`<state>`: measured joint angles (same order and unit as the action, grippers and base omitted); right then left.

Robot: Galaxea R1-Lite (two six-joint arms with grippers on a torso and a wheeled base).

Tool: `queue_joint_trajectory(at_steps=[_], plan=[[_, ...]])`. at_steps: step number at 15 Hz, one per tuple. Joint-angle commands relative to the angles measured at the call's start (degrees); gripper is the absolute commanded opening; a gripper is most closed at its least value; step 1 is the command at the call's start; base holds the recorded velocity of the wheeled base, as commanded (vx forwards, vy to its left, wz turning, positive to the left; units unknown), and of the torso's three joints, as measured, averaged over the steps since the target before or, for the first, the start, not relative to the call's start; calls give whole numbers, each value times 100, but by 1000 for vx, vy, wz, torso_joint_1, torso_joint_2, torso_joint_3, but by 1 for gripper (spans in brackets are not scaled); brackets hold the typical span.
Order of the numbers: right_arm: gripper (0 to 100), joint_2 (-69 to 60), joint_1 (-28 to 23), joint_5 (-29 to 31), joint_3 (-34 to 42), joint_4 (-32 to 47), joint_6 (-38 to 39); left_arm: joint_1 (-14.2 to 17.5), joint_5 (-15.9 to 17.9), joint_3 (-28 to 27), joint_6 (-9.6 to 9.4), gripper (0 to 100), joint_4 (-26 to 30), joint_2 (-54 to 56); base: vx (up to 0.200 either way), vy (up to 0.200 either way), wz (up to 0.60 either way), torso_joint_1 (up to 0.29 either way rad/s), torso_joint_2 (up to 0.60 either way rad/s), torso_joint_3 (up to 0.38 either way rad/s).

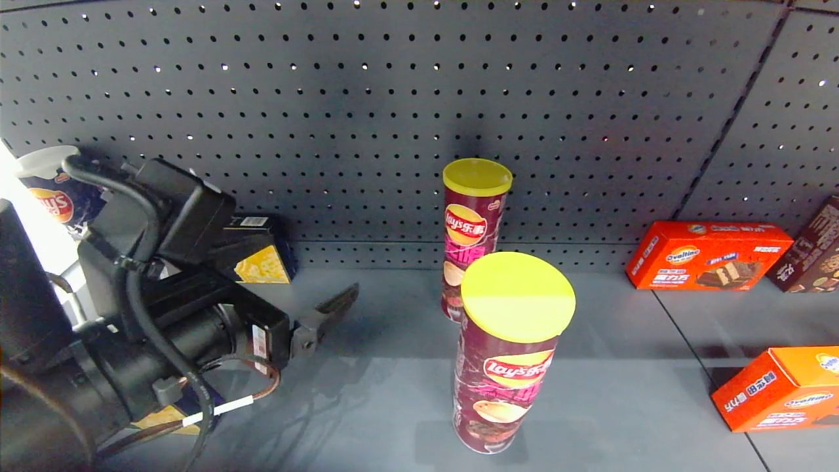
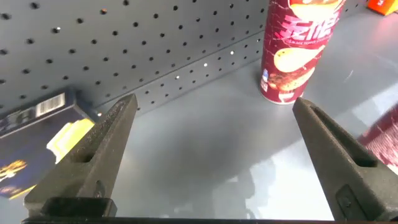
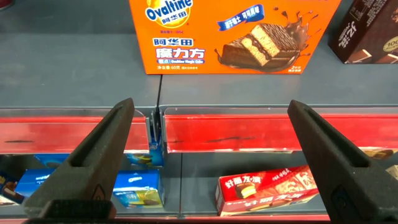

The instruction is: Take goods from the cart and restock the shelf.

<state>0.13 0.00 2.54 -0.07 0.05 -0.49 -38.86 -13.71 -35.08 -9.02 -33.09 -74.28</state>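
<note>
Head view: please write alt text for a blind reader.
Two purple chip cans with yellow lids stand upright on a grey shelf, one behind the other. The left tool is at their left, orange boxes at their right.

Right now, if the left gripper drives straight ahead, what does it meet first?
Likely the rear chip can, ahead of the left gripper across bare shelf floor. It sits off-centre between the open jaws, so the pegboard wall beside it is possible.

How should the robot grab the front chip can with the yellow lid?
I'd grip the front can around the middle of its body, coming level from the left, where the open left gripper is. It stands upright with straight round sides; the yellow lid on top is wide and flat.
</note>
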Motion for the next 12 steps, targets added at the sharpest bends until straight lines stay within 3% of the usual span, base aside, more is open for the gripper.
queue_joint_trajectory(at_steps=[1, 9, 12], plan=[[100, 4, 0, 1, -1, 4, -4, -7, -8, 151, 6, 100, -5, 221, 0, 0, 0, 0, 0, 0], [100, 4, 0, 1, -1, 4, -4, -95, -26, 230, 6, 100, -14, 511, 0, 0, 0, 0, 0, 0], [100, 4, 0, 1, -1, 4, -4, 19, -44, 274, -56, 100, -40, 528, 0, 0, 0, 0, 0, 0]])
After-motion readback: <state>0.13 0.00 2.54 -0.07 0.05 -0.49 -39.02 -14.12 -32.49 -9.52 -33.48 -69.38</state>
